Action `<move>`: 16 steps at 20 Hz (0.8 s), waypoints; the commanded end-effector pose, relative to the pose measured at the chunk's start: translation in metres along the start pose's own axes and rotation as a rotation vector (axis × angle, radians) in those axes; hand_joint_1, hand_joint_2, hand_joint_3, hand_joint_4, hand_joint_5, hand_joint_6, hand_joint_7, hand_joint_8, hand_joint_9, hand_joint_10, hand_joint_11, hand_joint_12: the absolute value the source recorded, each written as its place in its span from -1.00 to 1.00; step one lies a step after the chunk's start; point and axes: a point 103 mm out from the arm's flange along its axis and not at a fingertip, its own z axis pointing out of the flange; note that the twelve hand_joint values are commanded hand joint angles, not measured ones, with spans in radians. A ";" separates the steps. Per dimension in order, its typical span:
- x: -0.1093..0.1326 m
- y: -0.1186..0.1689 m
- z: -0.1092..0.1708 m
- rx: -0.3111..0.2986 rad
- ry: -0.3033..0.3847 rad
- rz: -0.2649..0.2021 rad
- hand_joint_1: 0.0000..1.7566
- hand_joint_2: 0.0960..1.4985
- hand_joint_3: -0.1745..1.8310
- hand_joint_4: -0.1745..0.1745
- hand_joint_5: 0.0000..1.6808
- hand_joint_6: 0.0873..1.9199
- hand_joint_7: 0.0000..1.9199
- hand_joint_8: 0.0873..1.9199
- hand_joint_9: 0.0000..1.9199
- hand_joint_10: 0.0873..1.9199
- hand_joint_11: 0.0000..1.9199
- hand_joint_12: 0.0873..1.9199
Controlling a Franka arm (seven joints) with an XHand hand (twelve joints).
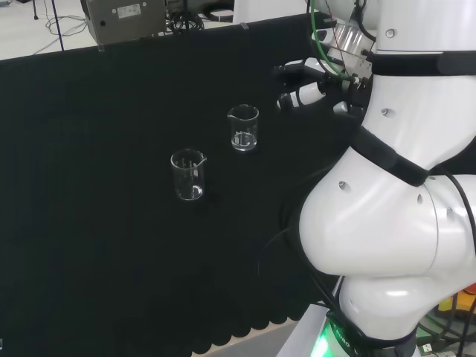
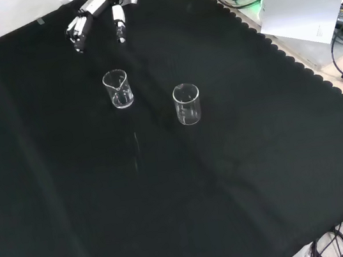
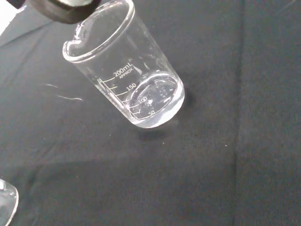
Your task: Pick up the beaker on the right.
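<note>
A black cloth with a scalloped edge covers the bench, and two clear glass beakers stand upright on it, well apart from each other, the one nearer the hand holding a little clear liquid. In the head view the right beaker sits a little above and right of the frame's middle, with the other beaker lower and to its left; in the front view the same target beaker stands in the upper left part of the frame, and the second one is to its right and slightly lower. The hand hangs at the top left of the front view, just above the target beaker in the frame and not touching it; in the head view the hand shows to the right of that beaker, beside the white arm. Its fingers are spread and fairly straight, pointing toward the beaker, holding nothing. That posture reads as an approach: the fingers are kept open, probably so they can pass round the glass wall before curling. The wrist view looks down at the target beaker with its spout and printed scale, close and roughly centred, which suggests the hand is lined up on it. The pick itself is not yet begun.
</note>
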 end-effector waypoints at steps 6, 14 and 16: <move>0.009 0.016 0.020 0.016 0.026 -0.068 -0.09 -0.04 -0.77 -0.40 -0.60 -1.00 -0.80 -0.33 -0.66 -0.35 -0.98 0.46; 0.009 0.021 0.035 0.027 0.029 -0.070 -0.09 -0.05 -0.76 -0.40 -0.59 -1.00 -0.79 -0.32 -0.66 -0.34 -0.97 0.46; 0.008 0.021 0.036 0.026 0.030 -0.068 -0.08 -0.05 -0.76 -0.41 -0.58 -1.00 -0.78 -0.31 -0.65 -0.34 -0.97 0.46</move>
